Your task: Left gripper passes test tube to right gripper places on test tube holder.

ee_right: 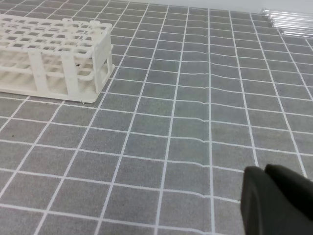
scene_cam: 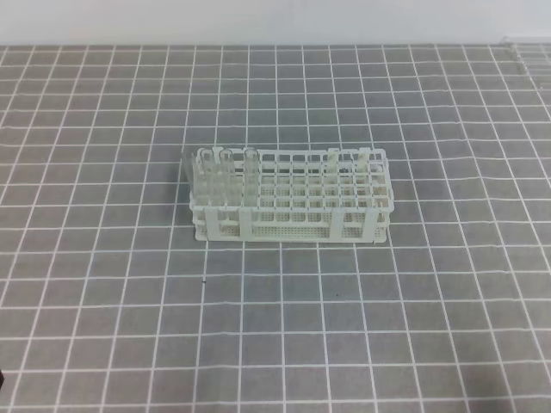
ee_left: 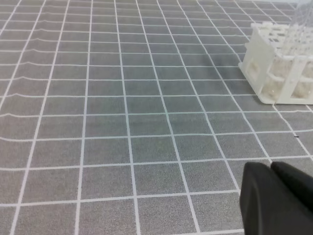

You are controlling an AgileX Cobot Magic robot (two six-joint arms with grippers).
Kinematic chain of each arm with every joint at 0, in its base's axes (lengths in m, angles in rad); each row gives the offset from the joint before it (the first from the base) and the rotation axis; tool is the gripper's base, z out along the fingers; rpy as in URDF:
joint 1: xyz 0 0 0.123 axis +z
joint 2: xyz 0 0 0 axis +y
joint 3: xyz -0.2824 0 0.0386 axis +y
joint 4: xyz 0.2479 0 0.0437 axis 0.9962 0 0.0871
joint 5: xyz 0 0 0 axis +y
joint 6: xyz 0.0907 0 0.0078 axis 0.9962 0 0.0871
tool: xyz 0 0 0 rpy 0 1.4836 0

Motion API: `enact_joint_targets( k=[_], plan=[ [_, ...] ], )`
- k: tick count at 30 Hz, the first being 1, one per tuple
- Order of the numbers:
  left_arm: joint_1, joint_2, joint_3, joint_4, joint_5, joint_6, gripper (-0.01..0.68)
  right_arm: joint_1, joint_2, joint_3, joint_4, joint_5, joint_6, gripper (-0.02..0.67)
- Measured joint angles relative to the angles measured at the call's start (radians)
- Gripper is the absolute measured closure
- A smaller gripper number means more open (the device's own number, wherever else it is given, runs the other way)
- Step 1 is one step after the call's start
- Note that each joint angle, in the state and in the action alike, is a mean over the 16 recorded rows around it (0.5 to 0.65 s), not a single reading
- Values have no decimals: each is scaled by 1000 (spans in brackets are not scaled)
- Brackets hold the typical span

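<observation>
The white test tube holder [scene_cam: 293, 198] stands mid-table, with three clear test tubes [scene_cam: 225, 168] upright in its left end. In the left wrist view the holder [ee_left: 274, 63] is at the upper right, a faint tube [ee_left: 299, 24] rising from it. In the right wrist view the holder [ee_right: 54, 54] is at the upper left. My left gripper [ee_left: 272, 166] shows as two black fingers pressed together at the bottom right, holding nothing. My right gripper [ee_right: 265, 169] looks the same, fingers together and empty. Neither gripper appears in the exterior high view.
Several loose clear tubes [ee_right: 288, 19] lie flat at the table's far right edge, faintly visible as tubes [scene_cam: 527, 50] in the exterior high view. A grey mat with a white grid [scene_cam: 284, 327] covers the table. A pale wall runs behind it.
</observation>
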State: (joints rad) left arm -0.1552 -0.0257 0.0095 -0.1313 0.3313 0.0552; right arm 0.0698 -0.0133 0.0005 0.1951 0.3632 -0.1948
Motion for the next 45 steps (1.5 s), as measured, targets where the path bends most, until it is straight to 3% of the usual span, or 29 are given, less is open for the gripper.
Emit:
enact_joint_targets(
  k=[45],
  plan=[
    [0, 18, -6, -1, 8, 9, 675, 0, 2, 0, 1, 0, -1, 662]
  ],
)
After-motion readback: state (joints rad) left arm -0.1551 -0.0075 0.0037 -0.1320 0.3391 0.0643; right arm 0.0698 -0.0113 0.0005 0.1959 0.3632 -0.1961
